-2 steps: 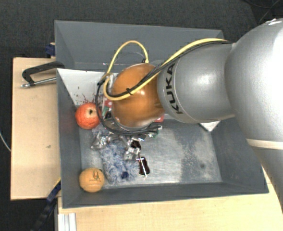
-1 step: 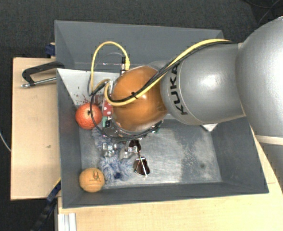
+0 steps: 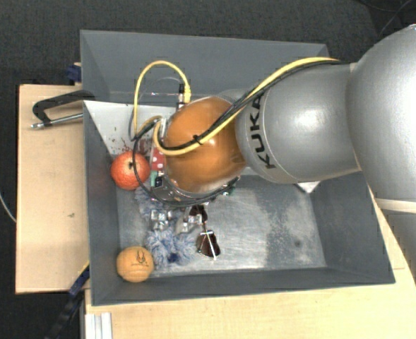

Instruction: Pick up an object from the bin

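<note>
My gripper (image 3: 191, 216) reaches down below the arm's orange cover, in the front left part of the bin. It hangs just over a blue and white frayed rope toy (image 3: 162, 237) that lies on the bin floor. A pair of dark sunglasses with a thin metal frame sits right beside the gripper, to its front right. A red apple-like ball (image 3: 128, 170) rests by the left wall, left of the gripper.
A tan wooden ball (image 3: 135, 263) lies in the front left corner. A white sheet (image 3: 116, 119) leans in the back left corner. The arm with its orange cover and yellow cable covers the middle and back of the bin.
</note>
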Robot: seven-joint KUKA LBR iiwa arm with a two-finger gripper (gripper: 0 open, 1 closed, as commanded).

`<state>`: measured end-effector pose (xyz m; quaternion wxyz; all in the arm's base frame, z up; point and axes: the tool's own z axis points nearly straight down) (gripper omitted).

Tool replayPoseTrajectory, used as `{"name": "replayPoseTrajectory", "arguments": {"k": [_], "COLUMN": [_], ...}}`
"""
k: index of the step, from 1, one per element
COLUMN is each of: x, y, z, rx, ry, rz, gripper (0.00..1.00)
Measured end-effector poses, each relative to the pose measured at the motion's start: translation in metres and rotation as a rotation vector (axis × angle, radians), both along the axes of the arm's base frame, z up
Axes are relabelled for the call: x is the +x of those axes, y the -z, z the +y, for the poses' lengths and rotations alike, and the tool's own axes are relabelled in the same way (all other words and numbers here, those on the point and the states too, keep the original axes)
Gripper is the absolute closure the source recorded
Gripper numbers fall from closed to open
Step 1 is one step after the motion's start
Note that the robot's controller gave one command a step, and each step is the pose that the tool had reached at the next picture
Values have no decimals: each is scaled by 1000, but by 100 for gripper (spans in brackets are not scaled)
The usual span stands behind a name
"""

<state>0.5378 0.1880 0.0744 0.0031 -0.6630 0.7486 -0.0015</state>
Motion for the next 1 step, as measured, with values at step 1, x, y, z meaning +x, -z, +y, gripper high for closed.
{"name": "replayPoseTrajectory", "arguments": {"k": [1], "x": [0], "y": [-40], "z": [2], "rx": [2], "ry": [2], "rz": [2], "gripper": [100]}}
